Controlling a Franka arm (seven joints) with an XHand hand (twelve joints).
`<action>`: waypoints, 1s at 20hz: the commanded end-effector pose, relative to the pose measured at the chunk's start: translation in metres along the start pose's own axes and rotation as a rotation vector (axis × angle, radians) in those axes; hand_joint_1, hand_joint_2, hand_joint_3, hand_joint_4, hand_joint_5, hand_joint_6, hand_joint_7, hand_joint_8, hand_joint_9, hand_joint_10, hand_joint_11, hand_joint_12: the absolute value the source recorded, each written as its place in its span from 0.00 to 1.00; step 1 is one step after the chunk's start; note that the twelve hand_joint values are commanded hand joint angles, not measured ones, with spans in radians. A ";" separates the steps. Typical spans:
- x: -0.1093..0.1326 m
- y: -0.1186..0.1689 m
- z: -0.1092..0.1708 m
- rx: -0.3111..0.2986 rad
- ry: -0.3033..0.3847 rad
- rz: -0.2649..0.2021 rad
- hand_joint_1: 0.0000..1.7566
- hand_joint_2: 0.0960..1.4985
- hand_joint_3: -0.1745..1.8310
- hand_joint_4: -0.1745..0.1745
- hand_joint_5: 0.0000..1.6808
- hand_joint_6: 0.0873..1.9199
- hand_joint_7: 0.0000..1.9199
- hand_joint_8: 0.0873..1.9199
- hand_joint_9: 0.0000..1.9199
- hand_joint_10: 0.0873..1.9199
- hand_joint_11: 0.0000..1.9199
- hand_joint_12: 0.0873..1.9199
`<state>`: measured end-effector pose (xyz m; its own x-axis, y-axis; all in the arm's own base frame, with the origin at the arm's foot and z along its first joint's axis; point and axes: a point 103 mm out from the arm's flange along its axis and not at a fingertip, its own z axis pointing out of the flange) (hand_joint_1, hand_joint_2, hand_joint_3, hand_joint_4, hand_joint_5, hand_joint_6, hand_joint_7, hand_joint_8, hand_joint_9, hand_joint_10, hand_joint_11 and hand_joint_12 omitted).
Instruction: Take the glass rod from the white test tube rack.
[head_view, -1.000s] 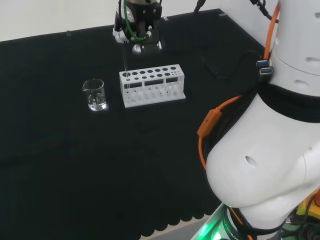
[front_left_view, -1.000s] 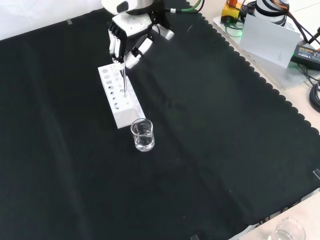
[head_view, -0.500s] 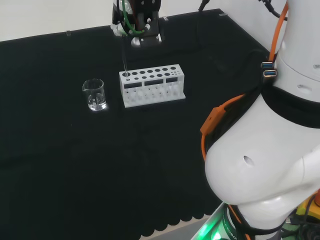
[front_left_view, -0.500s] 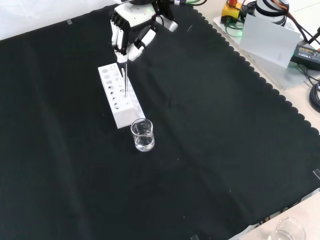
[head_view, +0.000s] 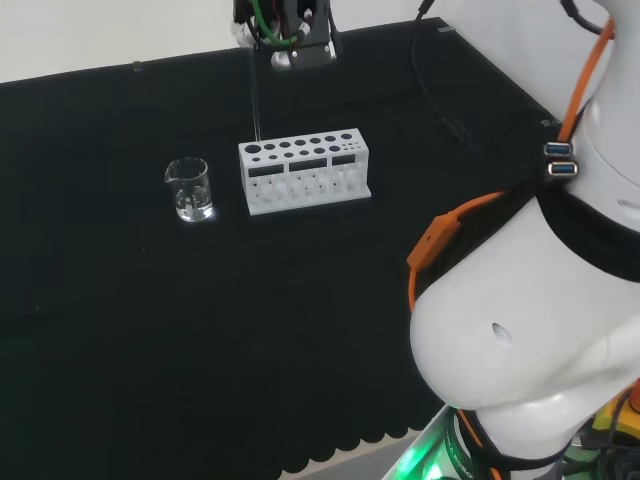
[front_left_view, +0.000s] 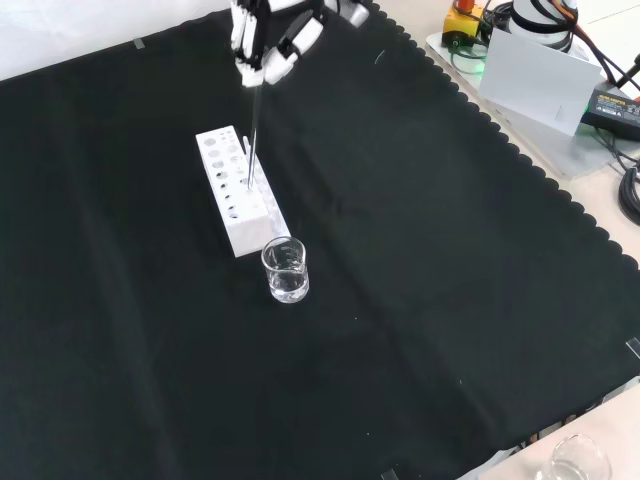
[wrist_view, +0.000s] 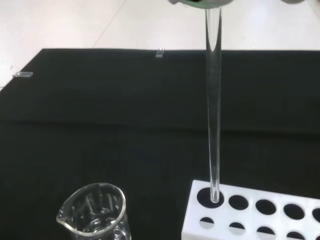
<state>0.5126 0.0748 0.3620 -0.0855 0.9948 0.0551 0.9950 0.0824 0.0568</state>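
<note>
Black cloth covers the bench, with a pale floor beyond its far edge. Head view, left to right: a small clear beaker (head_view: 188, 189) stands on the cloth below and to the left of the hand; the white rack (head_view: 304, 172) sits just beside it, directly beneath the hand; the arm's large white links fill the right. The hand (head_view: 288, 30) hangs at the upper edge, well above the rack, its fingers curled round the upper end of the glass rod (head_view: 255, 100), which hangs near upright. The wrist view places the rod's lower tip at, or just above, the corner hole at the end of the rack nearest the beaker; whether the tip has cleared the rim cannot be told. In the front view the hand (front_left_view: 268, 40) is at the top, the rod (front_left_view: 252, 135) runs down from it toward the rack (front_left_view: 238, 200), and the beaker (front_left_view: 285, 270) stands past the rack's near end. The rod is probably light, stiff, smooth and brittle: it may slip between the fingers and would snap if levered against the hole's rim. Holding it near the upper end and keeping it in line with the hole looks the safest way.
</note>
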 end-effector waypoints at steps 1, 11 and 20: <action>0.003 -0.025 -0.020 -0.002 -0.001 0.015 0.81 0.69 0.00 0.00 0.79 0.00 0.63 0.36 0.73 0.32 0.81 0.24; 0.019 -0.038 -0.029 -0.012 0.002 -0.013 0.81 0.69 0.00 0.00 0.79 0.00 0.63 0.36 0.73 0.32 0.81 0.24; 0.023 -0.041 -0.034 -0.011 0.003 -0.027 0.81 0.69 0.00 0.00 0.79 0.00 0.63 0.36 0.73 0.33 0.81 0.24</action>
